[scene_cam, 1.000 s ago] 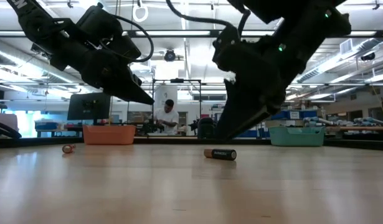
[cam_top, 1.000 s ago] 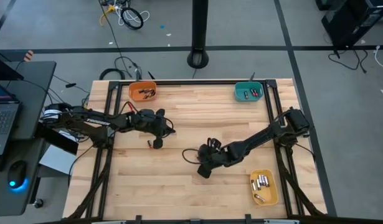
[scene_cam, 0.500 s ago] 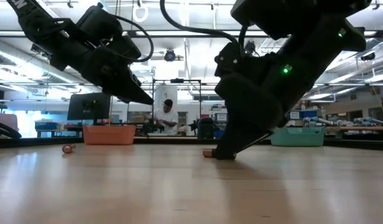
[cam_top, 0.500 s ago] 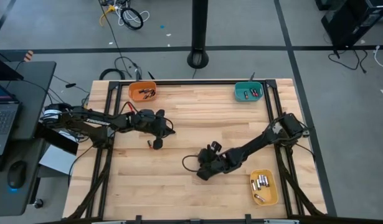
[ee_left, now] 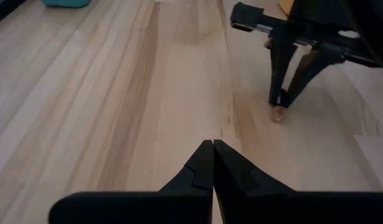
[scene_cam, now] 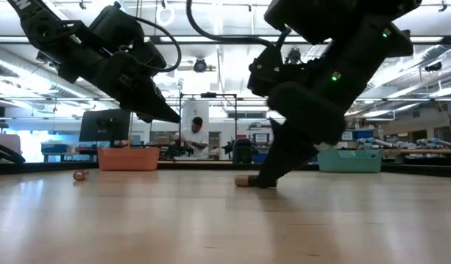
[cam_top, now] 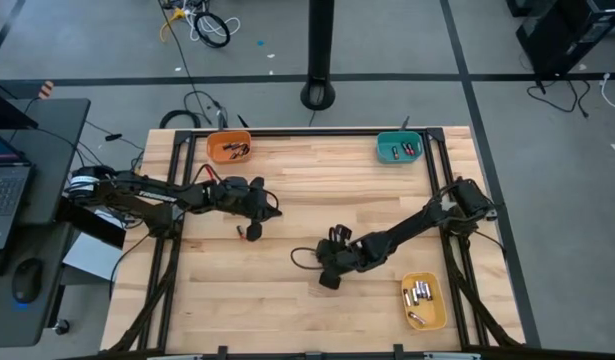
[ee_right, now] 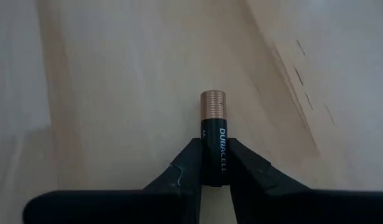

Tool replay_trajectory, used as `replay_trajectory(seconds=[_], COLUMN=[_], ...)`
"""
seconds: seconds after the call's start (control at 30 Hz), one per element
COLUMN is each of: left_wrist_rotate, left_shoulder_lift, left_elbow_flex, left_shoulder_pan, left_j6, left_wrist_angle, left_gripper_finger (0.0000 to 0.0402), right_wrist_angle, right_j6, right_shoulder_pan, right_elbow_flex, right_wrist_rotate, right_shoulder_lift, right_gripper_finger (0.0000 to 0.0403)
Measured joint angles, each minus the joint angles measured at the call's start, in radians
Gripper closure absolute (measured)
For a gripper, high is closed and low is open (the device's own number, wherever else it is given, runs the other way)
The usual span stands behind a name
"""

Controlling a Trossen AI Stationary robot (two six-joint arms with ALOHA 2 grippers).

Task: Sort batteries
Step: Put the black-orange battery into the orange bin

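Nearest the low camera, our right gripper (scene_cam: 260, 181) is down at the table (cam_top: 287, 300), its fingers (ee_right: 179, 171) pinched from both sides on a black battery (ee_right: 213, 146) with a copper end. From the wrist we see the cell lying flat on the wood, its copper tip sticking out past the fingertips. We judge this the pick step: the grasp is made, the lift not yet begun.

From above, that gripper (cam_top: 329, 278) sits near the middle of the table, with the yellow bin (cam_top: 424, 303) of silvery cells just to its right. The next move, as we see it, calls for a straight lift without letting the cell roll out of the pinch, then a carry to whichever bin takes its kind. Which one, we cannot tell for sure.

Farther back, our left gripper (cam_top: 253, 231) hangs above the table on the left side, fingers (ee_left: 203, 168) pressed together and holding nothing. Another small battery (scene_cam: 81, 175) lies loose on the wood near it.

At the far edge stand the orange bin (cam_top: 229, 147) and the teal bin (cam_top: 399, 148), each with a few cells inside. Beyond the table, a person (scene_cam: 198, 137) sits in the room.
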Motion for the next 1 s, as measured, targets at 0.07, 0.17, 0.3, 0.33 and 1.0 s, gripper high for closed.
replay_trajectory(seconds=[0.07,0.17,0.3,0.33,1.0], left_wrist_rotate=[-0.012,-0.029,-0.032,-0.032,0.131], left_shoulder_lift=[0.0,0.0,0.0,0.0,0.0], left_elbow_flex=[0.0,-0.001,-0.001,-0.001,-0.033], left_shoulder_pan=[0.001,0.01,0.011,0.011,-0.001], left_j6=[0.0,-0.026,-0.052,-0.049,-0.029], left_wrist_angle=[0.008,0.058,0.125,0.141,0.271], left_gripper_finger=[0.039,0.039,0.039,0.039,0.0338], right_wrist_angle=[-0.041,-0.066,-0.059,-0.057,0.349], right_j6=[-0.044,-0.086,-0.157,-0.17,-0.32], right_shoulder_pan=[-0.018,-0.047,-0.091,-0.105,-0.197], right_elbow_flex=[-0.006,-0.006,-0.032,-0.045,-0.134], right_wrist_rotate=[-0.024,-0.027,-0.018,-0.018,-0.052], right_shoulder_lift=[-0.036,-0.095,-0.154,-0.163,-0.24], right_gripper_finger=[0.0341,0.0341,0.0341,0.0341,0.0341])
